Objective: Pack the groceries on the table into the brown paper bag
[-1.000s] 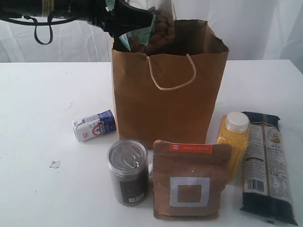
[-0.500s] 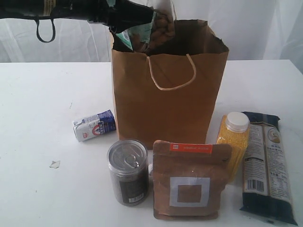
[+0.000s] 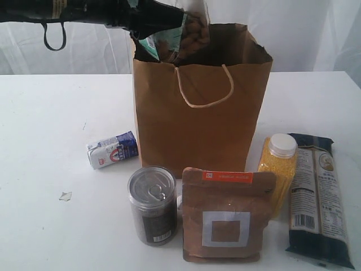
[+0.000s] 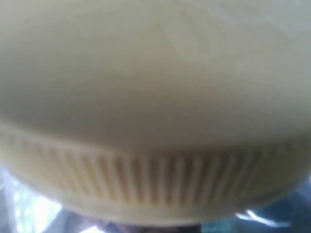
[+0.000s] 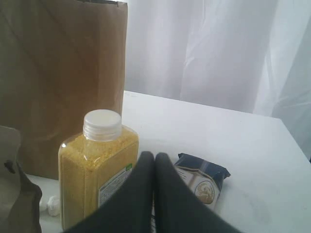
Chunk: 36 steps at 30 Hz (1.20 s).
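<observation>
- The gold-lidded clear jar (image 3: 194,28) sat at upper centre, in the mouth of the brown paper bag (image 3: 197,124).
- The left gripper (image 3: 169,28), spread wide, clasped the jar from the upper left.
- The clear pull-tab can (image 3: 152,204), brown pouch (image 3: 225,217), yellow-grain bottle (image 3: 277,169) and long dark-blue packet (image 3: 317,197) lined the lower frame.
- The right gripper (image 5: 154,170) was pressed together, empty.

Left gripper (image 3: 168,22) raised — gripping, right gripper (image 5: 154,161) closed
</observation>
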{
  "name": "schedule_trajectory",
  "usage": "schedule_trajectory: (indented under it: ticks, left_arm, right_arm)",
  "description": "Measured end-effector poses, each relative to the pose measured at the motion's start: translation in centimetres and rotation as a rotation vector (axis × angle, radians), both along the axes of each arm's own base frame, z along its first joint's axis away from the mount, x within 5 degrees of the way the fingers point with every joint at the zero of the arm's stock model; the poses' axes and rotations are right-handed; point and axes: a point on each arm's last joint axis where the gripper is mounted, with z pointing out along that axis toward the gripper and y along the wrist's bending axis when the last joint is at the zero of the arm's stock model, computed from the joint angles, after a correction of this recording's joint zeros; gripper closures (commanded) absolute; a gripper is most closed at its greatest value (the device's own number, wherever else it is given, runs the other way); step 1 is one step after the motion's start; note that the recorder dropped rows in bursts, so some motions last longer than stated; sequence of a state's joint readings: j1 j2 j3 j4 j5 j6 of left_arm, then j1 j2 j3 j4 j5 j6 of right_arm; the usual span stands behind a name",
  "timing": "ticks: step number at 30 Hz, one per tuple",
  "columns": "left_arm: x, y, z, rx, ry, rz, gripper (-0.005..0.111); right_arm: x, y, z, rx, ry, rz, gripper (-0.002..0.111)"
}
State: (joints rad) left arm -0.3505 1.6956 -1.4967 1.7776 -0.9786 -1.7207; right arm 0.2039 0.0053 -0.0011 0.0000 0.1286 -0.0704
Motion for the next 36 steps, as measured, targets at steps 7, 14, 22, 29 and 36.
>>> schedule_trajectory:
  ticks: [7, 14, 22, 29, 36]
  left_arm:
    - [-0.15, -0.28, 0.00, -0.007, 0.016, -0.003, 0.004]
    - [-0.26, -0.48, -0.09, -0.007, 0.021, -0.016, 0.002]
    - [-0.34, -0.67, -0.08, -0.004, 0.012, -0.019, 0.002]
    - [-0.32, -0.67, -0.08, -0.003, 0.010, -0.018, 0.002]
    - [-0.32, -0.67, -0.08, -0.002, 0.008, -0.018, 0.002]
  right_arm:
    - [0.00, 0.00, 0.00, 0.000, 0.000, 0.000, 0.108]
    - [0.00, 0.00, 0.00, 0.000, 0.000, 0.000, 0.108]
    - [0.00, 0.00, 0.00, 0.000, 0.000, 0.000, 0.108]
    - [0.00, 0.00, 0.00, 0.000, 0.000, 0.000, 0.108]
    - [0.00, 0.00, 0.00, 0.000, 0.000, 0.000, 0.108]
